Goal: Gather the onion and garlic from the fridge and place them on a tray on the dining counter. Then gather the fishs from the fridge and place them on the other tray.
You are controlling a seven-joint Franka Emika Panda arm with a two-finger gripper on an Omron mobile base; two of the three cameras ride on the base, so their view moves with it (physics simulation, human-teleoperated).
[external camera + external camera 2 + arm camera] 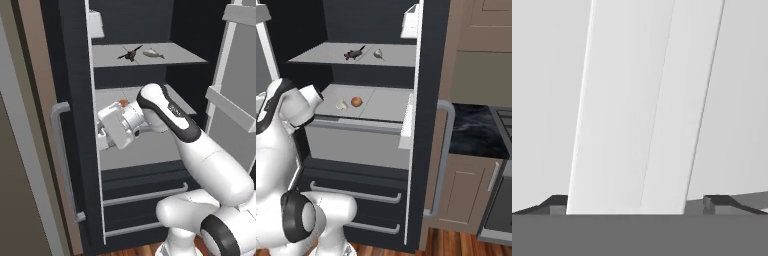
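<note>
Fridge (80, 150) stands with its doors swung wide, exposing pale grey shelves. Onion (356, 101) sits on the middle shelf (386, 105), with garlic (342, 105) just beside it on the left, as seen in the right base view. On the upper shelf (331, 52) lie a dark fish (354, 53) and a pale grey fish (378, 54), near each other but apart. Hand (637, 205) is open and grips nothing; in the hand view its two dark fingertips (554, 204) stand wide apart on either side of a pale upright bar (642, 110) close in front. In the left base view the wrist reaches to the fridge's middle level, at the door edge. Two handled drawers (356, 195) sit below.
</note>
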